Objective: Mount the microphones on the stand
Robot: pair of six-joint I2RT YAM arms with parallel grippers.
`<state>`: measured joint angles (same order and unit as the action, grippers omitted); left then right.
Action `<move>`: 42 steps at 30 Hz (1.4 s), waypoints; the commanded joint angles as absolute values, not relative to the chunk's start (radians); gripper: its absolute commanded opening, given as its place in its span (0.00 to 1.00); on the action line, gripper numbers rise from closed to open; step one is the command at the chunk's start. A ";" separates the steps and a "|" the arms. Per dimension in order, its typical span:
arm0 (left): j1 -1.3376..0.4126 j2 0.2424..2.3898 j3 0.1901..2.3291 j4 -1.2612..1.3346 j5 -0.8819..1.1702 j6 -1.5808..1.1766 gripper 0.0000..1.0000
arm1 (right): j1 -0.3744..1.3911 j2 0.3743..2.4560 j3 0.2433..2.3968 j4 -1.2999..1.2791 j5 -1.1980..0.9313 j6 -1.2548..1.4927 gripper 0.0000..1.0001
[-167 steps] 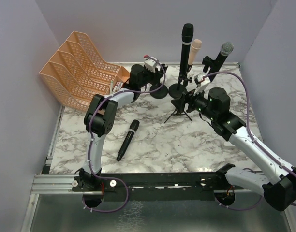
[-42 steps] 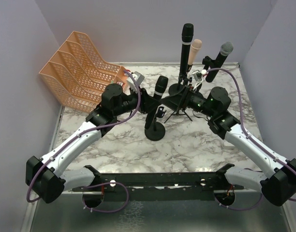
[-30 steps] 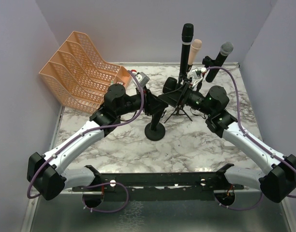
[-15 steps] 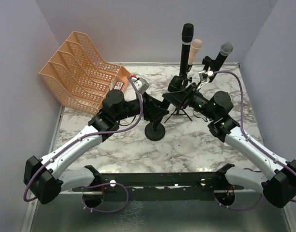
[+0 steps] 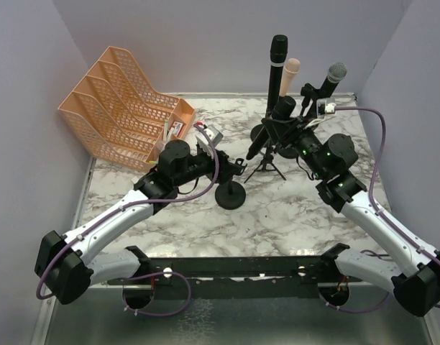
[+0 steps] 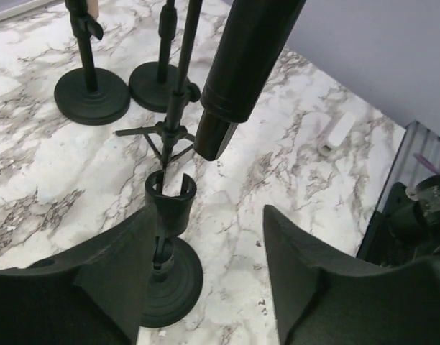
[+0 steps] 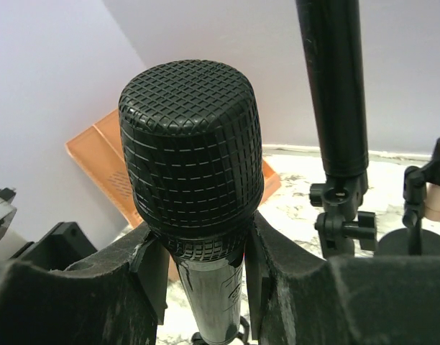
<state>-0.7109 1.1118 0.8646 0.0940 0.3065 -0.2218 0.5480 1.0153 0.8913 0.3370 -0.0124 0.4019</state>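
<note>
One all-black microphone [image 7: 191,144] — gridded mesh head — clamped in right hand [image 7: 203,267].

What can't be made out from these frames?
Left wrist: the top edge cuts off the black microphone; its head and the right gripper's hold don't show.
Right wrist: the fingers and bottom edge hide the microphone's tail and the clip.
</note>
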 commanded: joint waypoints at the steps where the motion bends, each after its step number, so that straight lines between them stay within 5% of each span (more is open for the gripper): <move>1: -0.714 1.174 0.882 0.066 0.250 -0.135 0.56 | 0.545 1.058 0.909 0.339 0.063 0.363 0.01; 5: -0.715 1.231 0.912 0.003 0.254 -0.086 0.47 | 0.545 1.099 0.892 0.388 0.034 0.375 0.01; 19: -0.714 1.279 0.869 0.002 0.219 -0.037 0.45 | 0.545 1.171 0.853 0.427 -0.108 0.420 0.01; 26: -0.715 1.298 0.869 -0.039 0.207 -0.024 0.33 | 0.545 1.188 0.823 0.419 -0.150 0.444 0.01; 42: -0.726 1.330 0.863 -0.036 0.233 -0.005 0.36 | 0.545 1.173 0.713 0.415 -0.155 0.313 0.01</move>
